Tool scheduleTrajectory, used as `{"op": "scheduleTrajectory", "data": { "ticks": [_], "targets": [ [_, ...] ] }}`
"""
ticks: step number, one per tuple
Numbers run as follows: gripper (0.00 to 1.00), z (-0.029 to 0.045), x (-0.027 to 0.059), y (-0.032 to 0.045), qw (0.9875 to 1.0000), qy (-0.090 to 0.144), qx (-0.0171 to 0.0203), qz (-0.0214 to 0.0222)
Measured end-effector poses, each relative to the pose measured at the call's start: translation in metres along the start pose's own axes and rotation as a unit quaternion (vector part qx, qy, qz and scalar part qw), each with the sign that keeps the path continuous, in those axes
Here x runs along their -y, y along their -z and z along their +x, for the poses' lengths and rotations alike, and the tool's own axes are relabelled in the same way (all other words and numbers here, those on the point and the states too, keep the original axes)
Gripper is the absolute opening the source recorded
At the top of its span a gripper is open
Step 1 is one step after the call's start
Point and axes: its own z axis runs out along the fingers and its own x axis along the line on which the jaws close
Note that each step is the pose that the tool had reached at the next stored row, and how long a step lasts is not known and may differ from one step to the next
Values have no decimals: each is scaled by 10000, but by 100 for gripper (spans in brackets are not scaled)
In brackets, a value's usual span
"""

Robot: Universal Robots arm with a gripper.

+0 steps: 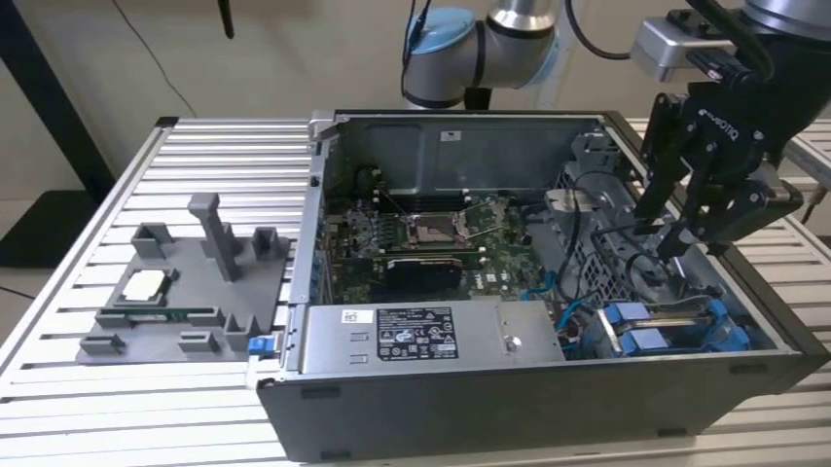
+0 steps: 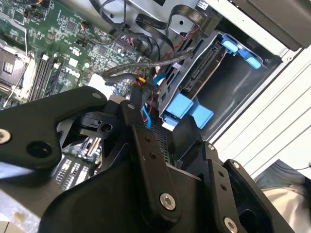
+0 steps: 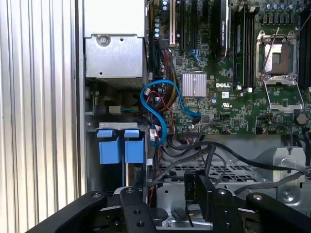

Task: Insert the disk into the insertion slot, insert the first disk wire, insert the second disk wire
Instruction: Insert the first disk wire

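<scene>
The disk (image 2: pixel 206 65) sits in the insertion slot of the drive cage (image 1: pixel 675 331), at the front corner of the open computer case on the exterior view's right. Its blue carrier tabs (image 3: pixel 121 145) stick out of the slot; I also see these tabs (image 1: pixel 636 329) in the exterior view. My gripper (image 1: pixel 682 238) hangs open just above the cage and behind the disk. A black wire connector (image 3: pixel 198 193) lies between its fingers, close to one of them. A blue wire (image 3: pixel 156 114) loops between the disk and the motherboard. Black wires (image 2: pixel 146 63) run over the cage near the fingertips.
The silver power supply box (image 1: pixel 429 336) lies along the case's front wall beside the disk. The motherboard (image 1: pixel 429 233) with its open socket fills the case floor. A grey fixture (image 1: pixel 182 292) holding small parts stands on the slatted table (image 1: pixel 78 409) at the exterior view's left.
</scene>
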Motion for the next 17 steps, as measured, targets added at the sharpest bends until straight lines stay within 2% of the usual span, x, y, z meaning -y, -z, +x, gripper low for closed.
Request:
{"op": "scheduleTrajectory", "data": {
  "ticks": [2, 4, 5, 9, 17],
  "targets": [
    [53, 1, 7, -17, 10000, 1, 21, 0],
    [53, 1, 8, -30, 10000, 2, 96, 0],
    [53, -1, 8, -36, 9999, 2, 118, 1],
    [53, -6, 9, -60, 9999, 4, 152, 3],
    [53, -7, -3, -66, 9999, 4, 154, 6]
  ]
}}
